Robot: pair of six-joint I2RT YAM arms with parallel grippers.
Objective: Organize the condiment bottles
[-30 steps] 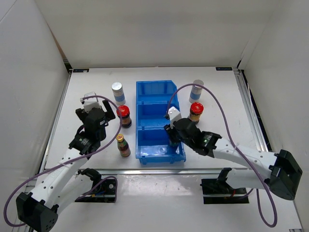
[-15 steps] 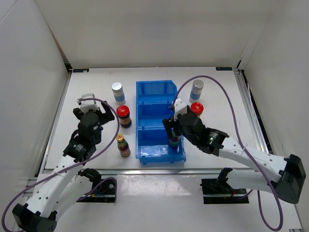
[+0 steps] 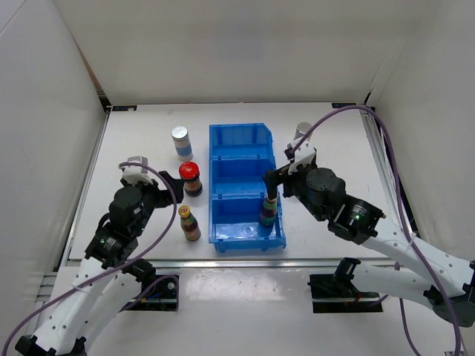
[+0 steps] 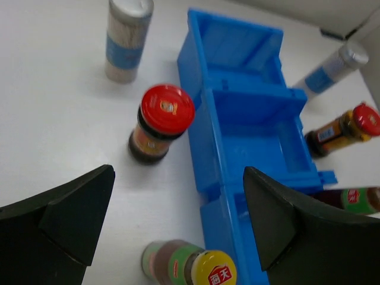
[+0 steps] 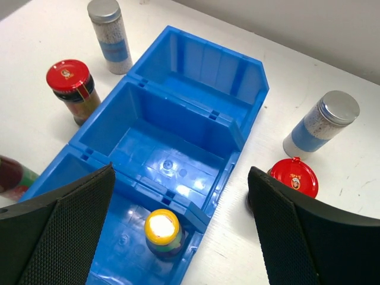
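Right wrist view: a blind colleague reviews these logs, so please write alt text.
A yellow-capped bottle stands in the nearest compartment of a blue bin, below the open right gripper. Red-capped jars and silver-lidded bottles flank the bin.

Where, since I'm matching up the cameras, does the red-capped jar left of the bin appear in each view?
Top external: red-capped jar left of centre, beside the blue bin's middle compartment.
Left wrist: jar near centre.
Right wrist: jar upper left.
Shared landmark: the blue bin.
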